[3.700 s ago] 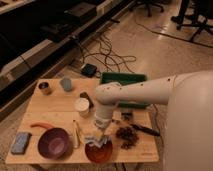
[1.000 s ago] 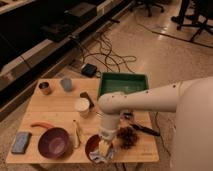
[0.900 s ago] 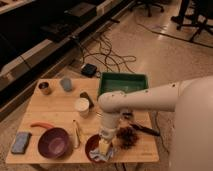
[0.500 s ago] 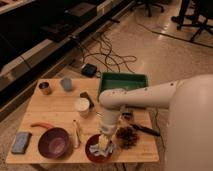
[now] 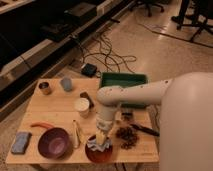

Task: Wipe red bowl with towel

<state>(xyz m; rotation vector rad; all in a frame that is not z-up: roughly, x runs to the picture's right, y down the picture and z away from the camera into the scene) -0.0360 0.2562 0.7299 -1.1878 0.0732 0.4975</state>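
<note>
Down at 6 o'clock on the wooden worktop [image 5: 57, 107], the red bowl [image 5: 100, 151] sits at the near edge with the towel [image 5: 99, 145], a bluish-grey crumpled cloth, held by the gripper inside it. Gripper [image 5: 101, 138] points down at a slant onto the towel, touching it; the jaws are shut on it. White arm [image 5: 132, 93] reaches in from 3 o'clock. Just at 9 o'clock of the red bowl: a banana [image 5: 76, 133], then a purple bowl [image 5: 53, 142]. Blue sponge [image 5: 21, 142] at far 9 o'clock near the edge, and an orange carrot-like thing [image 5: 41, 126] above the purple bowl. Dark grape cluster [image 5: 126, 136] at 3 o'clock of the red bowl. White cup [image 5: 82, 106] mid-worktop, green tray [image 5: 123, 79] at 1 o'clock, and a tin can [image 5: 45, 88] and grey cup [image 5: 66, 83] at 11 o'clock.
</note>
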